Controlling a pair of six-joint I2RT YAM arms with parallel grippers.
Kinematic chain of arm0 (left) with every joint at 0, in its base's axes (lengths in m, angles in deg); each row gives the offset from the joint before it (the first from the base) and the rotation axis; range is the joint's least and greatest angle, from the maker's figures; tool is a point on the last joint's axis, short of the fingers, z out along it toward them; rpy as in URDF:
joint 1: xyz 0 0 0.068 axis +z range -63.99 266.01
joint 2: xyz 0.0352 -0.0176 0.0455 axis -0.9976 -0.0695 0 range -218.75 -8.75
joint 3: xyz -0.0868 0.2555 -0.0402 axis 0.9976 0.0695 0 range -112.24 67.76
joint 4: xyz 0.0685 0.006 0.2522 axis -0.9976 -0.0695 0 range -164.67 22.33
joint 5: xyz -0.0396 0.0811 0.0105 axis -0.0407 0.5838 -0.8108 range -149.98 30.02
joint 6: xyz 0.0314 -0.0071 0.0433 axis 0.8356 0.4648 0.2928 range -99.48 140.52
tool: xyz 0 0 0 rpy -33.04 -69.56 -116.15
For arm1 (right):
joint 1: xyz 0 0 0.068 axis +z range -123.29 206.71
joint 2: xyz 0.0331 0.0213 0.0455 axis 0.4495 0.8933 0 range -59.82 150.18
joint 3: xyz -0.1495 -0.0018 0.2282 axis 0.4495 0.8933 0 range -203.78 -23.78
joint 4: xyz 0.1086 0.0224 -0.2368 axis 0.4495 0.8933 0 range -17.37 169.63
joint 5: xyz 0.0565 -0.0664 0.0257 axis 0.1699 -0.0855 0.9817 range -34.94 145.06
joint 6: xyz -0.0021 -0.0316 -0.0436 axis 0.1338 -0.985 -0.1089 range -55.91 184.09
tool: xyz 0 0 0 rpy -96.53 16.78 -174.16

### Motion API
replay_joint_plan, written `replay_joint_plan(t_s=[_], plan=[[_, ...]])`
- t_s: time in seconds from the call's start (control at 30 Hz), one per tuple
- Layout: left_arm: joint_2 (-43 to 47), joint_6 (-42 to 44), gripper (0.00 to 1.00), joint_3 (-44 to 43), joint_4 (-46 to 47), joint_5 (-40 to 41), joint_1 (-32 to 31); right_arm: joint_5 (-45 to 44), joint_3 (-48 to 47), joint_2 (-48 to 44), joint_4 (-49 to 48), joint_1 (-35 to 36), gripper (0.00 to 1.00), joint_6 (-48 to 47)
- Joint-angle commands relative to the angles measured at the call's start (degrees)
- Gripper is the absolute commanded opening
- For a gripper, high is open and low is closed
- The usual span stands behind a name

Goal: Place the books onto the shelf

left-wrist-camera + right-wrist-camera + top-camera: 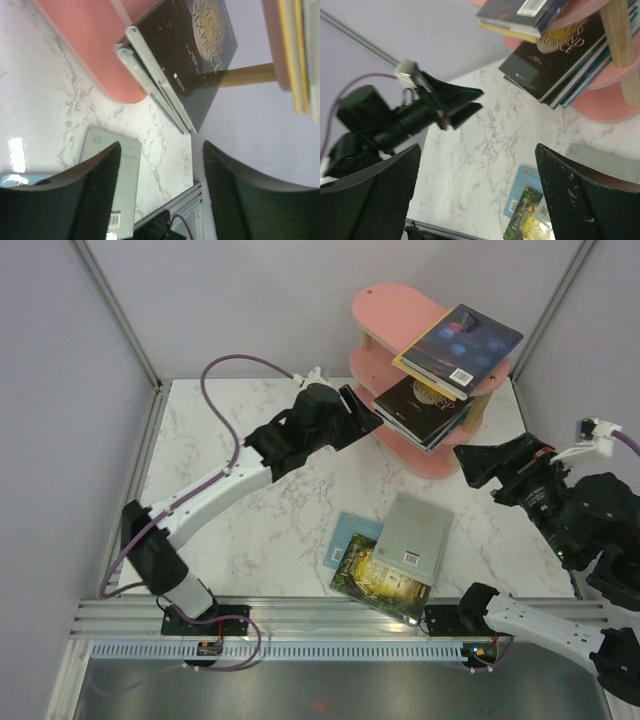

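My left gripper [161,192] stands spread, holding nothing. The black book [425,403] lies on the middle tier of the shelf [392,308], overhanging. Recommended: back straight out, clear of its edge — three books [418,532] wait on the near table [260,525]

The pink three-tier shelf [400,310] is standing upright at the far right of the table [250,530]. A dark purple-blue book [470,340] is lying on the top board over a yellow book [412,367], overhanging the edge. A black book with gold title [425,403] is topping a stack on a lower board. A grey book [418,528], a light blue book [350,533] and a landscape-cover book [385,582] are lying overlapped on the table, apart from the shelf.
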Motion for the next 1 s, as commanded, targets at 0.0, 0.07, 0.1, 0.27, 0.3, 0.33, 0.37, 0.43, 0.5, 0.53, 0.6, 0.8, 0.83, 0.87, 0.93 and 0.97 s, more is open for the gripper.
replay_joint_plan(t_s=[0.0, 0.07, 0.1, 0.27, 0.3, 0.33, 0.37, 0.43, 0.5, 0.53, 0.6, 0.8, 0.83, 0.87, 0.93, 0.97], plan=[[12.7, 8.56, 0.74, 7.26, 0.51, 0.62, 2.13, 7.69, 4.06, 3.57, 3.57, 0.41, 0.98, -0.68], [17.35, 11.56, 0.92, 13.83, 0.34, -2.11, 2.57, 10.25, 10.29, 3.83, 3.48, 0.41, 0.98, 1.51], [18.68, 13.4, 1.0, 16.22, 0.34, -3.17, 2.57, 13.05, 14.4, 3.83, 3.31, 0.32, 0.98, 2.04], [18.88, 15.79, 1.0, 29.84, 4.02, -14.93, 2.66, 15.8, 25.24, 3.22, 4.27, 0.06, 0.98, 6.43], [17.04, 15.79, 1.0, 31.17, 5.42, -19.91, 2.66, 15.8, 28.13, 2.96, 4.54, -0.82, 0.98, 6.88], [15.8, 15.36, 1.0, 33.28, 7.0, -21.97, 2.49, 16.76, 29.55, 2.52, 4.8, -1.52, 0.98, 7.14], [14.57, 14.57, 1.0, 34.17, 10.59, -26.25, 2.48, 17.64, 30.78, 2.34, 4.8, -2.57, 0.98, 7.58], [11.06, 13.6, 1.0, 35.4, 13.86, -28.66, 2.4, 21.31, 34.73, 2.16, 4.89, -6.7, 0.98, 7.59], [8.86, 12.98, 1.0, 35.76, 17.9, -30.85, 2.31, 24.57, 39.03, 1.47, 4.8, -12.56, 0.98, 6.45], [6.76, 12.81, 1.0, 35.41, 18.61, -31.3, 2.31, 25.72, 40.36, 1.11, 4.63, -14.6, 0.98, 5.92], [4.29, 12.72, 1.0, 34.45, 20.19, -33.05, 2.22, 28.54, 43.69, -0.38, 3.84, -19.69, 0.98, 5.04], [-3.27, 11.93, 0.99, 29.44, 23.27, -36.13, 1.87, 33.81, 52.05, -1.96, 2.96, -30.59, 0.98, 4.16], [-4.15, 11.84, 0.99, 28.3, 23.54, -36.48, 1.78, 34.25, 52.93, -2.23, 2.87, -31.92, 0.98, 4.24], [-6.33, 11.75, 0.99, 27.59, 23.72, -37.36, 1.69, 34.69, 53.81, -2.32, 2.7, -33.16, 0.98, 4.25], [-8.19, 11.75, 0.99, 25.93, 23.98, -38.15, 1.34, 36.26, 56.45, -2.32, 2.08, -36.06, 0.98, 4.42], [-10.12, 11.84, 0.98, 25.39, 24.15, -39.29, 1.17, 36.54, 57.41, -2.49, 1.9, -36.76, 0.98, 5.03]])
